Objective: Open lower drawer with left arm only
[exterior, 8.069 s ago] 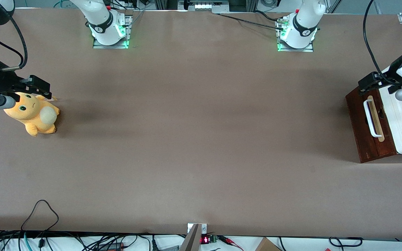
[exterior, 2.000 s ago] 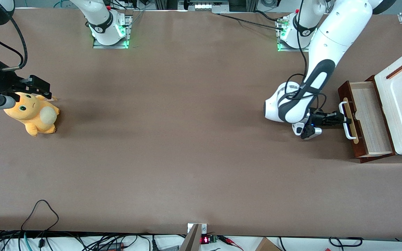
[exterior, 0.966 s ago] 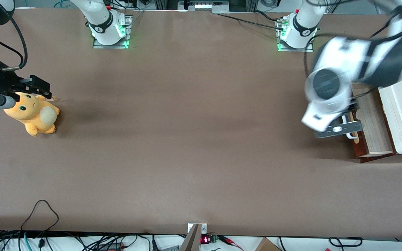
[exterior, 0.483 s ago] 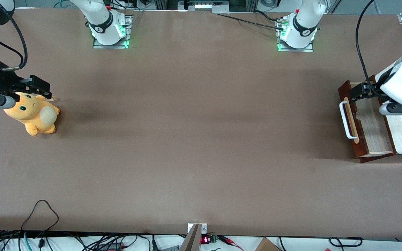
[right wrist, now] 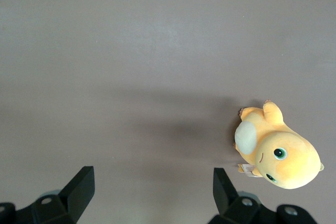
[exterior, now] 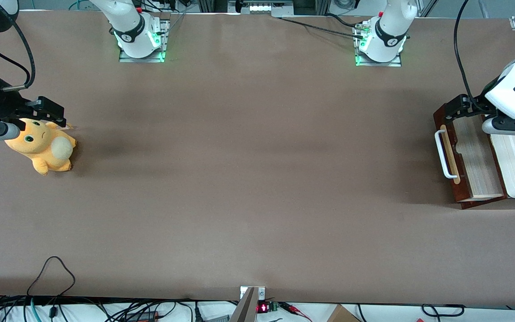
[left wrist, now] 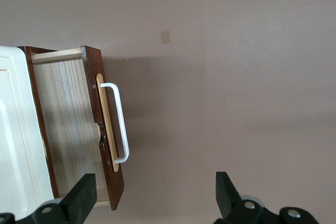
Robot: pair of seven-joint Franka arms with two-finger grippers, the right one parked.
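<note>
The lower drawer [exterior: 468,158], pulled out at the working arm's end of the table [exterior: 248,179], is seen below the gripper [left wrist: 152,203], toward ten o'clock; its fingers [left wrist: 81,198] are spread wide, empty.

The lower drawer [exterior: 467,156] now stands pulled out; the end effector [left wrist: 152,203] has released its handle and hangs above it, fingers spread.

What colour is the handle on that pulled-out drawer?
White, a loop handle on the lower drawer; clearest in the left wrist view. The gripper hangs open above it.
</note>
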